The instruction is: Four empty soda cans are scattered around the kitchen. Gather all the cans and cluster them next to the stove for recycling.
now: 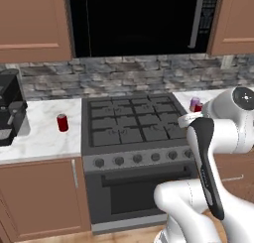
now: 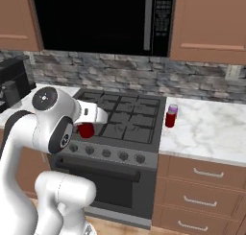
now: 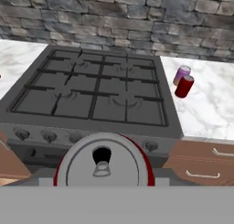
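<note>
A red soda can (image 3: pixel 104 162) sits pinched in the claw (image 2: pixel 86 130), silvery top facing the hand camera, held in the air just in front of the stove (image 1: pixel 134 125), about over its knob row. Beyond the claw and off to its right, a second red can (image 3: pixel 184 86) and the purple-pink can (image 3: pixel 181 75) stand touching on the marble counter (image 2: pixel 211 128) just beside the stove. Well off to the claw's left, another red can (image 1: pixel 62 123) stands alone on the counter across the burners.
</note>
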